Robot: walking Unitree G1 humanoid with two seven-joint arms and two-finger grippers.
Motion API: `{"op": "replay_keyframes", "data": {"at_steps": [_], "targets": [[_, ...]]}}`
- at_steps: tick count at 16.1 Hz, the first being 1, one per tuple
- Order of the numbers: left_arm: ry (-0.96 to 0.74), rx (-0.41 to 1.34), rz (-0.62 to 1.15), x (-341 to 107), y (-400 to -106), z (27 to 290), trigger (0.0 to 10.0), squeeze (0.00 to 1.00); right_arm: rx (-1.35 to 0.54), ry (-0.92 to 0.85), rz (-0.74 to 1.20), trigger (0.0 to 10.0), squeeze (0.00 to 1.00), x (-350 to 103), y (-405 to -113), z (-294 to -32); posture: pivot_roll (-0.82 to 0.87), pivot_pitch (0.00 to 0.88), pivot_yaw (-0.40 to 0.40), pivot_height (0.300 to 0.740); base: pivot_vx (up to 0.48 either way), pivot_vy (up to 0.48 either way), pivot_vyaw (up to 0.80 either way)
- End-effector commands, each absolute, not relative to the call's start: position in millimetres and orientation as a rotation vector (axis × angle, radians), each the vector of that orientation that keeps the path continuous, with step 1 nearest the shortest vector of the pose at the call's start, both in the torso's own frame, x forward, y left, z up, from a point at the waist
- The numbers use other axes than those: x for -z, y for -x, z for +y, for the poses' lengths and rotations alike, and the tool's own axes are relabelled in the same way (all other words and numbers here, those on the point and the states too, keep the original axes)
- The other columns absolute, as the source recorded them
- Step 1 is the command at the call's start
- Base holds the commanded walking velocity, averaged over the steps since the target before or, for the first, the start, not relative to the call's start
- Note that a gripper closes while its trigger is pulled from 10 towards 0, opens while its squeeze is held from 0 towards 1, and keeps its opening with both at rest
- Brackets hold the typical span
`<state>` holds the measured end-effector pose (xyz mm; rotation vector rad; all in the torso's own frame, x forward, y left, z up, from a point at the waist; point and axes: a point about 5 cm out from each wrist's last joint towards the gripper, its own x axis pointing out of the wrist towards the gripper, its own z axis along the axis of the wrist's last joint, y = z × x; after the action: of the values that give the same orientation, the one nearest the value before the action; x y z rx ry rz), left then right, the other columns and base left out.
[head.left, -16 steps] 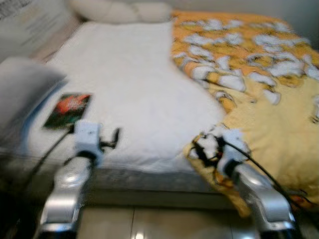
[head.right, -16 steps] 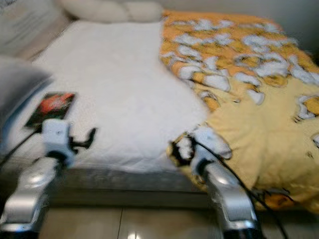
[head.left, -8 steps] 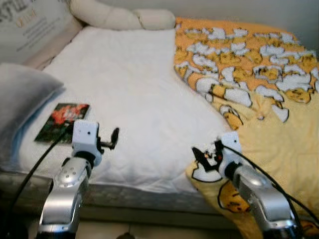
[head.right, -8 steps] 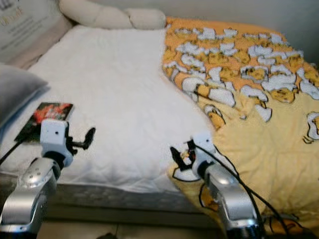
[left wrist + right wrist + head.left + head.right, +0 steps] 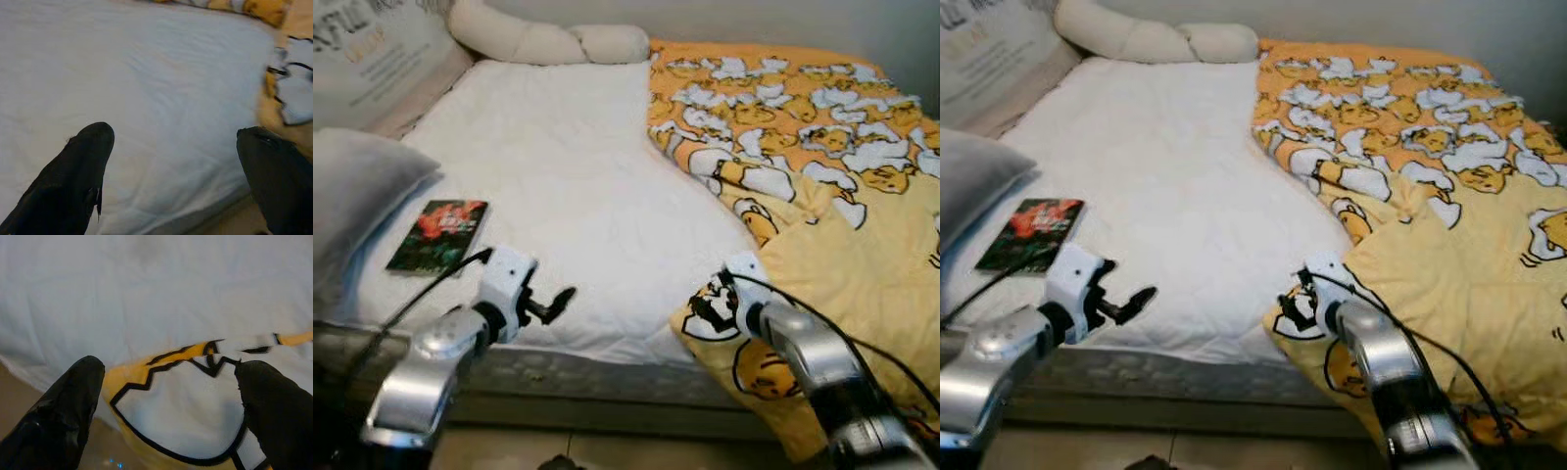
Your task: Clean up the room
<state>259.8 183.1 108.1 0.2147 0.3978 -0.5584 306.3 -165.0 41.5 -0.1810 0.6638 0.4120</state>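
A bed point(image 5: 558, 176) with a white sheet stands in front of the robot. A yellow blanket point(image 5: 822, 176) with cartoon pictures covers the right side of the bed and hangs over the front edge. The right gripper point(image 5: 168, 396) is just above the blanket's front corner, its fingers point(image 5: 63, 406) spread wide apart. The left gripper point(image 5: 176, 161) hovers over the white sheet near the front edge, fingers spread too. A small book point(image 5: 438, 234) lies flat on the sheet beside a grey pillow point(image 5: 357, 196).
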Motion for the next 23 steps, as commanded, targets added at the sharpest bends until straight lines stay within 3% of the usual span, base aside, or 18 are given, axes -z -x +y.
{"op": "replay_keyframes", "data": {"at_steps": [1,8,10,11,12,19,20,21,23], "targets": [[-0.222,0.652,0.41,-113.8,-258.8,177.2,10.0,0.0,-0.444,0.215,0.682,10.0,1.0,-38.7,-310.3,-165.0,0.06,0.0,0.012,0.74,0.0,0.0,0.0],[-0.277,0.925,0.519,-134.2,-244.6,179.4,10.0,0.0,-0.614,0.487,0.762,10.0,1.0,-36.9,-328.8,-166.5,0.11,0.0,0.033,0.74,0.0,0.0,0.0],[-0.281,0.989,0.551,-139.2,-233.3,176.9,10.0,0.0,-0.682,0.602,0.754,10.0,1.0,-35.4,-328.6,-163.0,0.13,0.06,0.041,0.74,0.0,0.0,0.0],[-0.284,1.005,0.561,-140.2,-230.3,176.6,10.0,0.0,-0.7,0.629,0.758,10.0,0.59,-34.4,-327.9,-162.2,0.14,0.074,0.043,0.74,0.0,0.0,0.0],[-0.293,1.026,0.575,-141.9,-225.8,176.3,10.0,0.0,-0.722,0.664,0.763,10.0,0.0,-32.3,-326.5,-160.8,0.15,0.092,0.046,0.74,0.0,0.0,0.0],[-0.339,1.045,0.618,-151.7,-206.8,178.0,10.0,0.0,-0.638,0.808,0.718,10.0,0.0,-18.3,-319.7,-160.2,0.21,0.174,0.048,0.74,0.0,0.0,0.0],[-0.337,1.047,0.629,-151.9,-202.8,178.3,10.0,0.0,-0.629,0.798,0.727,4.4,0.0,-15.6,-317.6,-160.0,0.22,0.179,0.045,0.74,0.0,0.0,0.0],[-0.333,1.052,0.638,-151.9,-199.4,178.1,10.0,0.0,-0.634,0.796,0.738,0.0,0.0,-12.7,-315.1,-159.5,0.22,0.18,0.045,0.74,0.0,0.0,0.0],[-0.328,1.058,0.648,-152.1,-196.3,177.5,10.0,0.0,-0.633,0.783,0.751,0.0,0.0,-10.6,-313.3,-159.3,0.22,0.18,0.041,0.74,0.0,0.0,0.0]]}}
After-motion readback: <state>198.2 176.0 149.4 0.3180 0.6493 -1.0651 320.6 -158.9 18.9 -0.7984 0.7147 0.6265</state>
